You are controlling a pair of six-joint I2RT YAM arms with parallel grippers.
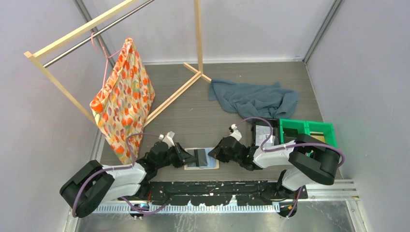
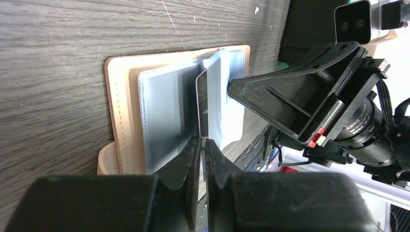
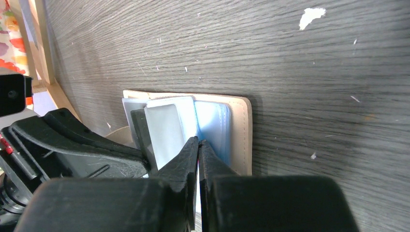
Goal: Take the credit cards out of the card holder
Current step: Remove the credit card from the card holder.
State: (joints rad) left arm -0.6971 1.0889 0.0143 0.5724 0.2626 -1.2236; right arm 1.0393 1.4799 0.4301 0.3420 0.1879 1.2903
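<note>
The tan card holder (image 1: 212,165) lies open on the table between both grippers, pale blue-grey pockets up; it also shows in the left wrist view (image 2: 121,96) and the right wrist view (image 3: 240,135). My left gripper (image 1: 193,158) (image 2: 203,141) is shut on a thin dark grey credit card (image 2: 202,96) that stands on edge, partly out of a pocket. The card is a dark strip in the right wrist view (image 3: 139,130). My right gripper (image 1: 211,154) (image 3: 198,140) is shut on a pale pocket leaf of the holder. Other cards are hidden.
A black tray (image 1: 263,131) and a green bin (image 1: 307,130) stand behind the right arm. A grey-blue cloth (image 1: 254,99) lies at the back. A wooden rack (image 1: 174,96) with a floral bag (image 1: 123,104) stands at the back left.
</note>
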